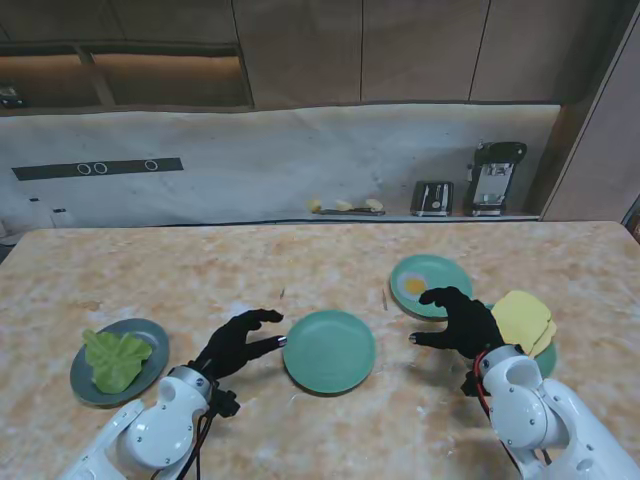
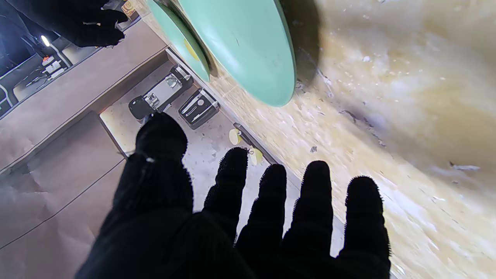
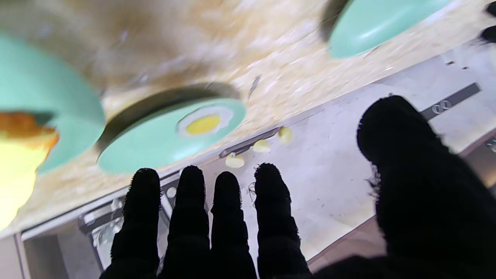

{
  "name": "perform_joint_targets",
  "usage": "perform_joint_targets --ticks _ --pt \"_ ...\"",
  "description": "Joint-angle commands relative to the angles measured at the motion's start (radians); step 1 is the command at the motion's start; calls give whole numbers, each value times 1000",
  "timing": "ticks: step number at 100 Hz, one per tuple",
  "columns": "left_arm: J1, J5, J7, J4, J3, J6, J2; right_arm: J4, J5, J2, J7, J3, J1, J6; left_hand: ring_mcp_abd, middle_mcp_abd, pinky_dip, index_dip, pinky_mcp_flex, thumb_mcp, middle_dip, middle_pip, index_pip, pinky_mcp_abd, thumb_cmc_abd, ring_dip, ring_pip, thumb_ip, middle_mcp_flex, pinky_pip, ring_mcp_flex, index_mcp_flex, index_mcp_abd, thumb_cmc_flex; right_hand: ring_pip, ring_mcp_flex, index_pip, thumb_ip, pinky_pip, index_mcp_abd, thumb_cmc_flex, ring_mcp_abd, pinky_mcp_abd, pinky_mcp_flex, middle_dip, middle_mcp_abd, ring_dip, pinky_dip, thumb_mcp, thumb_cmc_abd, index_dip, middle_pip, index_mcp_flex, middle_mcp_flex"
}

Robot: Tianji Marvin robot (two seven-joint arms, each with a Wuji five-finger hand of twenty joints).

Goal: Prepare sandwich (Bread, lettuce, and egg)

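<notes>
An empty mint-green plate point(image 1: 329, 351) point(image 2: 248, 42) point(image 3: 372, 23) sits in the middle of the table. My left hand point(image 1: 237, 343) point(image 2: 236, 217) is open just left of it, fingertips near its rim, holding nothing. A fried egg point(image 1: 414, 285) point(image 3: 204, 123) lies on a second green plate point(image 1: 432, 286) point(image 3: 155, 143) farther back on the right. My right hand point(image 1: 462, 322) point(image 3: 240, 224) is open over that plate's near edge, empty. Yellow bread slices point(image 1: 524, 321) point(image 3: 15, 170) rest on a third green plate point(image 1: 546, 358) point(image 3: 42, 97) at my right. Lettuce point(image 1: 115, 358) lies on a grey plate point(image 1: 152, 335) at far left.
The marble table point(image 1: 300, 260) runs back to a lower white counter holding a toaster point(image 1: 432, 198), a black appliance point(image 1: 495, 178) and a few small pale items point(image 1: 345, 205). A wooden panel point(image 1: 600, 130) rises at the back right.
</notes>
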State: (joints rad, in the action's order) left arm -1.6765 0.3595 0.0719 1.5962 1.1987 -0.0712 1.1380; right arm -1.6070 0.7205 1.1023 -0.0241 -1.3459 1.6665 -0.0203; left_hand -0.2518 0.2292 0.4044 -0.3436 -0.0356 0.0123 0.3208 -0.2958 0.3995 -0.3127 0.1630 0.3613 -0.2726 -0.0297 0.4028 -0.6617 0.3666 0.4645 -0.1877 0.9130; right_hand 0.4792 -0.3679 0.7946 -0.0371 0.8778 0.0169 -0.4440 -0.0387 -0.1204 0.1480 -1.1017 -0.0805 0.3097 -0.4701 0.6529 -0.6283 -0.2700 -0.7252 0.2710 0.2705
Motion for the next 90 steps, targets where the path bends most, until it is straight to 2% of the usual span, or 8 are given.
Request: perform_joint_targets --ticks 1,25,60,90 --pt "5 -3 -14 -5 -2 -1 2 18 17 -10 15 -18 -29 -22 -4 -20 16 -9 12 6 9 0 14 -2 -17 11 -10 3 14 -13 5 6 17 10 5 -1 -12 3 19 11 18 -5 -5 -17 750 -16 20 -17 -4 -5 7 2 5 25" --pt "14 -15 -16 -14 -3 -10 3 105 102 -22 35 -30 -124 -93 -4 -19 17 -9 12 7 8 0 12 -2 -17 11 -10 3 14 -14 3 8 17 10 10 8 -15 3 26 21 14 -10 -6 -30 749 -24 23 -18 -3 -3 9 0 9 17" --pt "7 -7 -17 -10 8 -4 1 216 202 -32 18 -18 -212 -194 0 -18 21 -9 10 6 8 -1 11 0 -16 8 -8 2 15 -21 2 10 16 11 16 46 -22 3 28 31 19 -16 -1 -73 749 -35 26 -15 -6 -8 13 -3 4 0" --pt "5 -2 -16 -9 9 -1 1 309 236 -42 45 -18 -271 -279 -1 -19 23 -10 10 7 8 -1 11 -3 -15 8 -10 2 14 -24 1 13 16 10 31 32 -31 4 52 53 25 -28 0 -51 749 -44 31 -20 -8 -14 18 -5 15 18"
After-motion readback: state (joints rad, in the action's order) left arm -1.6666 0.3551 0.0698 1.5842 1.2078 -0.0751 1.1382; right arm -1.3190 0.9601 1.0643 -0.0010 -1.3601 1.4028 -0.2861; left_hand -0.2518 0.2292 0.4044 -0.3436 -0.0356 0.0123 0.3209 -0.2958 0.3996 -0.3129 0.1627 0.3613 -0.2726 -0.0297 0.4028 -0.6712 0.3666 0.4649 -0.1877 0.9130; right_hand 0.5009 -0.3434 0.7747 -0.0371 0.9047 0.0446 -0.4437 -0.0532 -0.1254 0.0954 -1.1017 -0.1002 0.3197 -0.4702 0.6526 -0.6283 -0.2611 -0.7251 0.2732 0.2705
